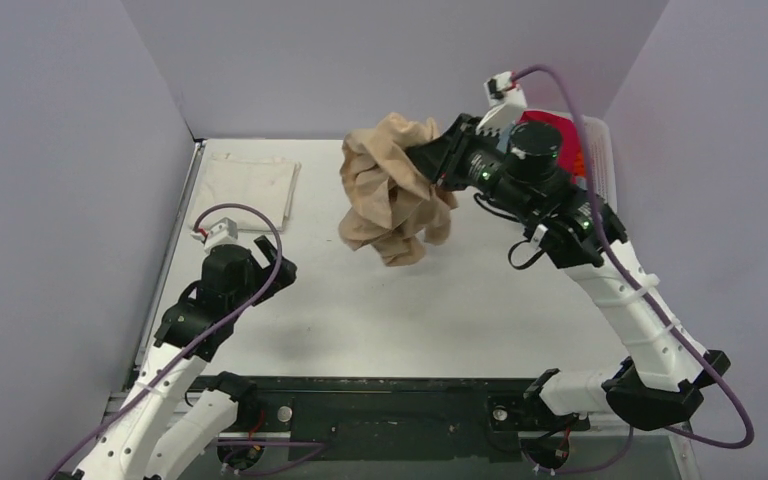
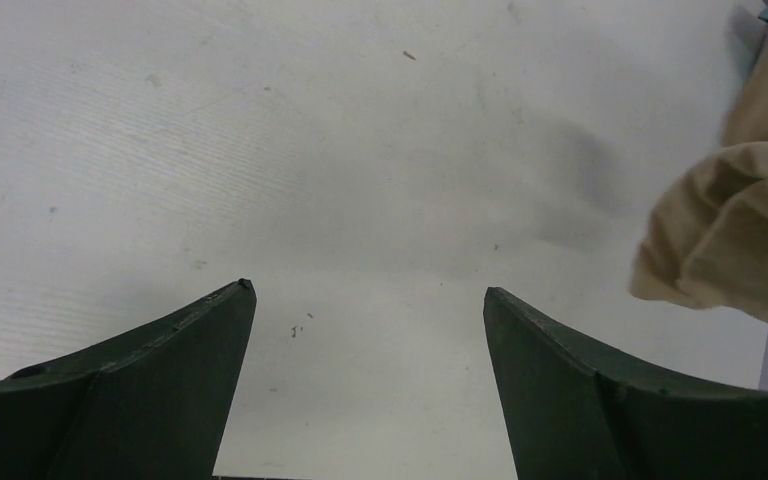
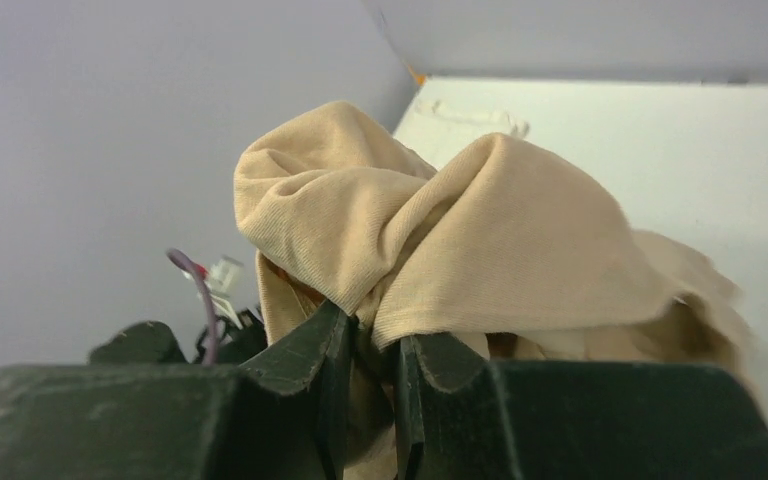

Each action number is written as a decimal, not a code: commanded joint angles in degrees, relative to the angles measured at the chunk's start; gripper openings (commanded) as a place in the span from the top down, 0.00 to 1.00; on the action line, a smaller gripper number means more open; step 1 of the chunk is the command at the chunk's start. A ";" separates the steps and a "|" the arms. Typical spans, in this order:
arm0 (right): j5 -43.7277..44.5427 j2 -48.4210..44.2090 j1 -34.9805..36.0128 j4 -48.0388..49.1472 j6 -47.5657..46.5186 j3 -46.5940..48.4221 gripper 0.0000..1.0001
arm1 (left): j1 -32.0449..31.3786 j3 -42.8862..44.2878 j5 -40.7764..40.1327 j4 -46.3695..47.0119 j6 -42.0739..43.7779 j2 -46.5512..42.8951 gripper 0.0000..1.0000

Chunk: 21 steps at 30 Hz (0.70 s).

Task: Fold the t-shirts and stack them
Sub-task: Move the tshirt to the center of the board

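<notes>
Where the right gripper [image 3: 368, 330] presses its fingers [image 3: 320, 345] together, a thick fold of the tan shirt [image 3: 480, 230] is caught between them, so this hand is clamped on cloth. From that pinch the shirt swells out in a crumpled ball and hangs clear of the table [image 1: 410, 320], over its far middle. A grip at one point lets the rest drop under its own weight, which I judge is meant to loosen it before spreading. No sleeve, hem or collar can be told apart in the bunch. The right arm reaches in from the right with its elbow high, which holds the load off the surface.

The left gripper [image 2: 370, 295] has its fingers spread wide with nothing between them. It points down at bare table on the near left, with the shirt's hanging edge to its right and apart from it. It looks placed to take a second corner.

Farther out, a cream shirt [image 1: 252, 180] lies folded flat at the far left, likely the base of the stack. A white basket [image 1: 600, 150] stands at the far right behind the right arm, with something red [image 1: 550, 125] in it.
</notes>
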 commanded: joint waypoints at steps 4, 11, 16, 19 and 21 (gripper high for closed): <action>10.55 -6.18 6.38 14.91 -0.03 -21.57 1.00 | 0.47 1.28 -4.01 -10.21 -1.46 -6.20 0.05; 23.16 -4.77 3.82 7.96 5.47 -46.51 0.48 | 0.55 -2.55 -0.60 -9.37 -2.59 -6.65 0.05; 29.91 -10.51 1.34 1.02 5.50 -52.02 0.09 | 0.56 -6.63 9.51 -2.69 -1.88 -4.35 0.05; 31.09 -18.22 1.56 -1.02 2.56 -53.08 0.06 | 0.51 -9.26 15.57 4.78 -2.11 -2.61 0.05; 27.42 -21.44 1.96 -1.24 -1.06 -54.13 0.05 | 0.41 -11.35 20.85 10.15 -2.30 -0.08 0.05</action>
